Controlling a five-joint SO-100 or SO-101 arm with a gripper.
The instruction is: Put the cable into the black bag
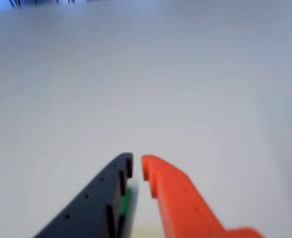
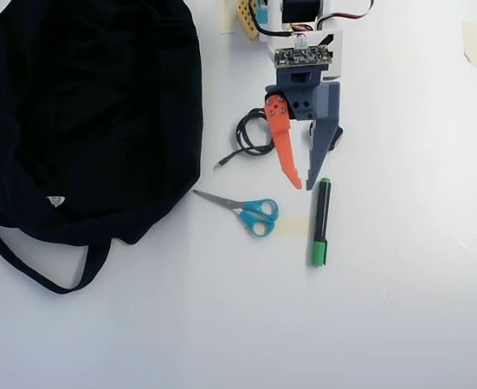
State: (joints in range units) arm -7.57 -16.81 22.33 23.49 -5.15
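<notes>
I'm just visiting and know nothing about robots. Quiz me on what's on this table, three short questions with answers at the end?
1. True or false: the cable already lies inside the black bag.
2. In the overhead view, which item lies closest to the tool tips: A) the scissors, B) the green marker, C) the bag's white tag?
3. What is the tool holding right now?

Key
1. False: the cable sits on the table, right of the bag, beside the tool's orange finger.
2. B.
3. Nothing: its fingers stand slightly apart and empty in both views.
</notes>
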